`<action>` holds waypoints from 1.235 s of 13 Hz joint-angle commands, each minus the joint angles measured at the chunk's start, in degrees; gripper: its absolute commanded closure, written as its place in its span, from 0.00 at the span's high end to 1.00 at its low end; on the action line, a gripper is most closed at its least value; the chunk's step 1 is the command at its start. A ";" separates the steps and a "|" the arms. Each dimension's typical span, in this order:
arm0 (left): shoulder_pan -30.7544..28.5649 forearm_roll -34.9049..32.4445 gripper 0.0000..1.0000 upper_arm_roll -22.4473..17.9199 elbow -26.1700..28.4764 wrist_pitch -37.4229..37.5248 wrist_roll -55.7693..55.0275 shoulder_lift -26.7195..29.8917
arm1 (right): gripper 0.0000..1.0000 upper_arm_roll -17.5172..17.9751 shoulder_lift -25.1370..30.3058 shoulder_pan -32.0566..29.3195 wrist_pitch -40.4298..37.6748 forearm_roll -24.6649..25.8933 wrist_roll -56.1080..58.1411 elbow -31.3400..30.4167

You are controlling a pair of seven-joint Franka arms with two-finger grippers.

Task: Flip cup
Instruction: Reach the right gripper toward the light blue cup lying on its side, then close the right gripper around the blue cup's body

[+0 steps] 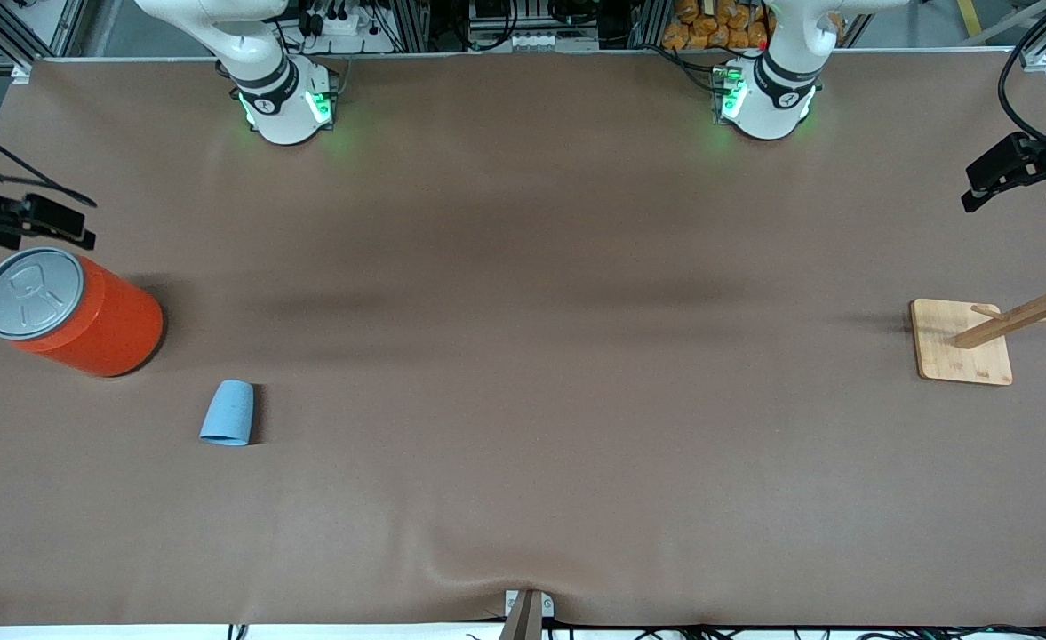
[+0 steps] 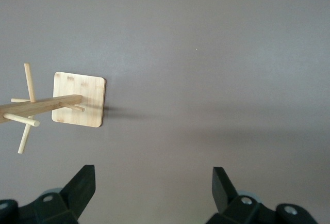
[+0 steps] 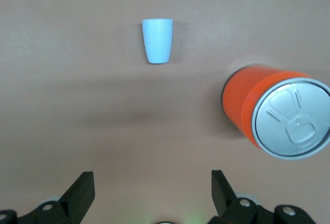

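Cup [image 1: 228,412] lies on its side on the brown surface [image 1: 523,444] toward the right arm's end, nearer the front camera than the orange-red can [image 1: 78,311] (grey pull-tab lid up) beside it; I see my right hand [image 3: 152,193] hovering above both, fingers wide apart, holding nothing; my left hand [image 2: 153,190] waits, equally spread and empty, over the wooden peg stand [image 1: 962,342].

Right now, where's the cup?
In the front view, the cup sits toward the right arm's end of the table, near the orange can and nearer the camera.
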State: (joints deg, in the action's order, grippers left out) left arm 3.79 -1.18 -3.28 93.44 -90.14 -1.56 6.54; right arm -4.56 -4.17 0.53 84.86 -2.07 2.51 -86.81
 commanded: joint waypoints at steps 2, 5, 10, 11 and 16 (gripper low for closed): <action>0.16 -0.40 1.00 0.20 -0.54 0.93 -0.46 0.14 | 1.00 -0.28 -2.06 1.75 0.91 -0.04 0.39 0.68; 0.16 -0.40 1.00 0.20 -0.71 0.93 -0.46 0.14 | 1.00 -0.28 -6.36 2.46 3.82 -0.12 0.21 0.42; 0.25 -0.31 1.00 0.20 -0.98 1.28 -0.37 -0.04 | 1.00 -0.28 -15.14 4.73 3.20 -0.12 0.13 -0.29; 0.34 -0.31 1.00 0.29 -0.98 1.29 -0.55 -0.04 | 1.00 -0.37 -16.64 5.44 5.21 0.22 0.12 -0.37; 0.07 -0.31 1.00 0.20 -0.89 1.37 -0.11 -0.30 | 1.00 -0.37 -26.48 3.34 19.88 0.14 2.22 -0.64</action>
State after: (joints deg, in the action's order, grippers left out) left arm 3.91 -1.18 -3.12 93.26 -89.73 -1.56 6.46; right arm -4.87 -27.03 5.29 101.59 -2.02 2.94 -88.44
